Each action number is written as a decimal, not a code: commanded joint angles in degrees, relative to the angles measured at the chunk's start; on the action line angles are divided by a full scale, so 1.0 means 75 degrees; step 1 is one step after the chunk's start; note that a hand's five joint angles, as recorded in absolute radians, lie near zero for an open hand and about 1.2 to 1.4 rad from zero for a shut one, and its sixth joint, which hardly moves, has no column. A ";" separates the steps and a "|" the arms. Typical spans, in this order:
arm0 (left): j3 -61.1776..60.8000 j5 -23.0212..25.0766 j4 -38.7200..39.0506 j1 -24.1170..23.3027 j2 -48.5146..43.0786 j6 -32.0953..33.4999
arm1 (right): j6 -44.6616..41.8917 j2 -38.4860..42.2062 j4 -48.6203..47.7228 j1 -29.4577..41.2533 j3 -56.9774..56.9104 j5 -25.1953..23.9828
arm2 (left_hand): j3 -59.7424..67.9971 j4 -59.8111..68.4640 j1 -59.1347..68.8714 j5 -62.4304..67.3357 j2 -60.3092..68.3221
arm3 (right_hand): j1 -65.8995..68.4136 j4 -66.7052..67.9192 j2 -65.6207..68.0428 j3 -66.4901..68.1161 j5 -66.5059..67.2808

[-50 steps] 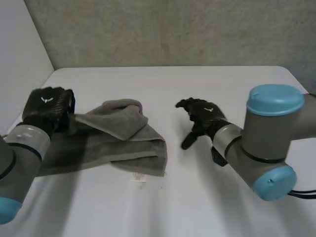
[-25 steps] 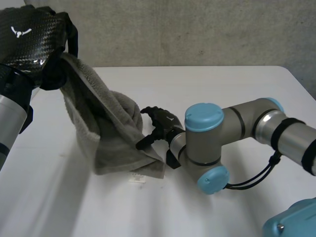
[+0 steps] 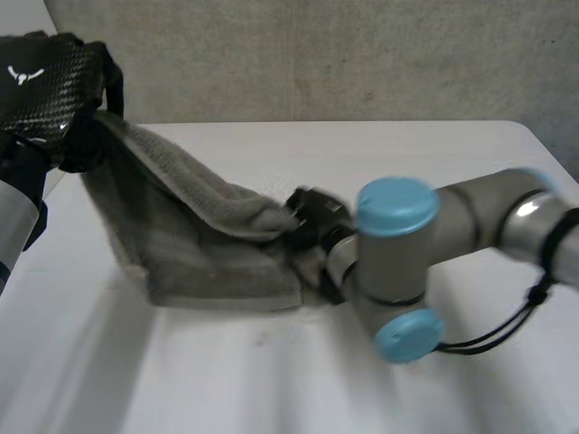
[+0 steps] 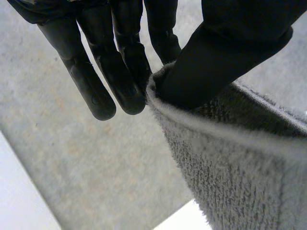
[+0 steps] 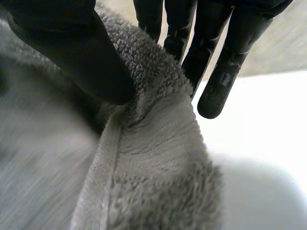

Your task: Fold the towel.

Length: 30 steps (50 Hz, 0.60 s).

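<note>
The grey towel (image 3: 194,240) hangs stretched between my two hands, its lower part resting on the white table (image 3: 434,154). My left hand (image 3: 50,95) is raised at the far left and holds one end of it up. In the left wrist view the thumb (image 4: 225,52) pinches the towel's hem (image 4: 211,129) against the fingers (image 4: 124,67). My right hand (image 3: 312,217) is low over the table at the towel's right end. In the right wrist view its thumb (image 5: 72,52) presses a fold of towel (image 5: 153,139) against the fingers (image 5: 192,43).
A grey wall (image 3: 317,54) runs behind the table. My right arm (image 3: 425,262) reaches in across the table's right half, elbow near the middle front.
My right hand has moved left to the towel's right end and shut on it. My left hand stays raised with its end; the towel has been drawn out between them.
</note>
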 commanded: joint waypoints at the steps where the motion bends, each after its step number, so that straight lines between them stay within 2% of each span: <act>1: -0.0599 0.0075 0.0048 0.0694 -0.0183 0.0012 | -0.2552 -0.2396 -0.0747 -0.1306 0.1861 0.0004 | 0.1383 0.1360 0.1685 0.1494 0.1369 | 0.3547 0.1606 0.1811 0.1672 0.1983; 4: -0.0810 0.0087 0.0060 0.0695 -0.0569 0.0012 | -0.3086 -0.2728 -0.0783 -0.1472 0.2087 -0.0138 | 0.1383 0.1360 0.1685 0.1494 0.1369 | 0.3547 0.1606 0.1811 0.1672 0.1983; 6: -0.0881 0.0087 0.0060 0.0625 -0.0768 0.0000 | -0.4193 -0.3207 -0.0585 -0.1671 0.2296 -0.0382 | 0.1383 0.1360 0.1685 0.1494 0.1369 | 0.3547 0.1606 0.1811 0.1672 0.1983; 7: -0.0951 0.0110 0.0060 0.0578 -0.0956 0.0000 | -0.4199 -0.3209 -0.0584 -0.1671 0.2298 -0.0384 | 0.1383 0.1360 0.1685 0.1494 0.1369 | 0.3547 0.1606 0.1811 0.1672 0.1983; 9: -0.0998 0.0157 0.0060 0.0520 -0.1201 -0.0011 | -0.5179 -0.3559 -0.0176 -0.1683 0.2485 -0.0571 | 0.1383 0.1360 0.1685 0.1494 0.1369 | 0.3547 0.1606 0.1811 0.1672 0.1983; 13: -0.1022 0.0461 0.0060 0.0052 -0.1952 -0.0186 | -0.5918 -0.3980 0.0386 -0.1683 0.2648 -0.0606 | 0.1383 0.1360 0.1685 0.1494 0.1369 | 0.3547 0.1606 0.1811 0.1672 0.1983; 17: -0.1034 0.0532 0.0037 -0.0148 -0.2315 -0.0327 | -0.6833 -0.4286 0.1194 -0.1648 0.2719 -0.0618 | 0.1383 0.1360 0.1685 0.1494 0.1369 | 0.3547 0.1606 0.1811 0.1672 0.1983; 20: -0.1034 0.0568 0.0037 -0.0196 -0.2597 -0.0363 | -0.7152 -0.4299 0.1584 -0.1625 0.2731 -0.0595 | 0.1383 0.1360 0.1685 0.1494 0.1369 | 0.3547 0.1606 0.1811 0.1672 0.1983; 25: -0.0929 0.0603 0.0060 -0.0219 -0.3030 -0.0305 | -0.8461 -0.4124 0.3070 -0.1660 0.2685 -0.0548 | 0.1383 0.1360 0.1685 0.1494 0.1369 | 0.3547 0.1606 0.1811 0.1672 0.1983; 30: -0.0284 0.0661 0.0142 -0.0137 -0.3665 -0.0246 | -0.8979 -0.3609 0.3074 -0.1648 0.2195 -0.0571 | 0.1383 0.1360 0.1685 0.1494 0.1369 | 0.3547 0.1606 0.1811 0.1672 0.1983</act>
